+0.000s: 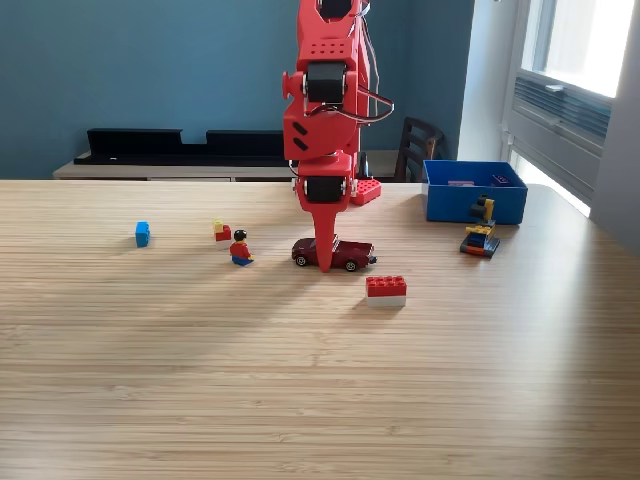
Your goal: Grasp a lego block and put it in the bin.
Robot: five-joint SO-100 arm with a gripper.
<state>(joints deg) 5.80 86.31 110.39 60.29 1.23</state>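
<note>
Pointing straight down, the glossy red plastic fingers (324, 262) meet the small dark-red toy car (334, 254) on the wood-grain counter (300, 390); their opening cannot be made out. The red-and-white lego block (386, 289) lies just beside the car, and the rectangular blue bin (474, 191) sits far back toward the exterior view's right.

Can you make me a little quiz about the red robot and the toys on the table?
1. True or false: the blue bin stands on the exterior view's right.
2. What toy is the claw reaching down onto?
3. Which is nearest the minifigure? A) blue block B) red and yellow block C) red and white brick

Key: 1 true. 2 the dark red toy car. 3 B.
</note>
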